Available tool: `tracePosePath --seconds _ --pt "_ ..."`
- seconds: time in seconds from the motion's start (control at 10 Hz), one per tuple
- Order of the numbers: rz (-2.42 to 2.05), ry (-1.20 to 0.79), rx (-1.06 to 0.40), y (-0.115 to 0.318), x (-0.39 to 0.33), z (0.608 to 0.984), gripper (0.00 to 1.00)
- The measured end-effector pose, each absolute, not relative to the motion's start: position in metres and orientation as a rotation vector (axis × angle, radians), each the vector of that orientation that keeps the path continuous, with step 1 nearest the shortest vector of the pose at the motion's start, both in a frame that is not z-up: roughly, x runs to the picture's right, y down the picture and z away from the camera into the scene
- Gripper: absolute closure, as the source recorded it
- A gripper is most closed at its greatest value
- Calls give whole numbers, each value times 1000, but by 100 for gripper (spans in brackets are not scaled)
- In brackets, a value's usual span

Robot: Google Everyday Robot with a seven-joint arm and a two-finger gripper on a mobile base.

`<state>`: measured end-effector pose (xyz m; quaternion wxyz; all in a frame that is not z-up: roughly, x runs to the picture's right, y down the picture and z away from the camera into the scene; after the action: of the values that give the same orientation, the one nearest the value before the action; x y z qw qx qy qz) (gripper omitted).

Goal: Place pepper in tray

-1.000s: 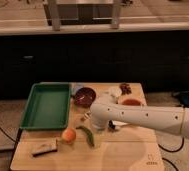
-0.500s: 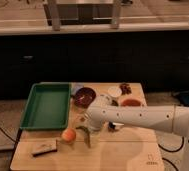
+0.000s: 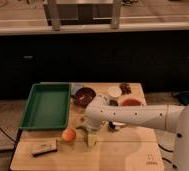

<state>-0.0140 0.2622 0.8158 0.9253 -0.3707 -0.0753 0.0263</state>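
The green pepper (image 3: 91, 140) lies on the wooden table, just right of the round orange fruit (image 3: 68, 135); it shows as a pale green, slim shape. The large green tray (image 3: 46, 106) stands at the table's left and holds nothing that I can see. My gripper (image 3: 86, 123) is at the end of the white arm (image 3: 138, 117), which reaches in from the right. It is low over the table, just above the pepper. It sits right of the tray's near right corner.
A dark red bowl (image 3: 84, 95) stands right of the tray. Behind the arm are a white cup (image 3: 115, 91), a dish with red contents (image 3: 131, 102) and a dark item (image 3: 124, 87). A brown flat object (image 3: 44, 147) lies at the front left. A dark counter runs behind.
The arm has swung left and lower, bringing the gripper from right of the pepper to just over it. The objects on the table look unmoved.
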Motion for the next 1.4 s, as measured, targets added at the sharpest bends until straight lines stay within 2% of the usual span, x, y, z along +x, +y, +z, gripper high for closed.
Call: tracePosePath --seconds 0.4,0.5,0.6,0.7,1.0,1.4 --pt "65 -144 -767 260 -12 818 74" --pt "66 -144 -768 258 -11 816 88" --pt "65 -143 -769 259 -11 815 95" --pt "63 -142 -773 260 -11 814 99" --pt "64 -135 -765 257 -6 812 100" --pt "97 -117 -644 207 27 783 100"
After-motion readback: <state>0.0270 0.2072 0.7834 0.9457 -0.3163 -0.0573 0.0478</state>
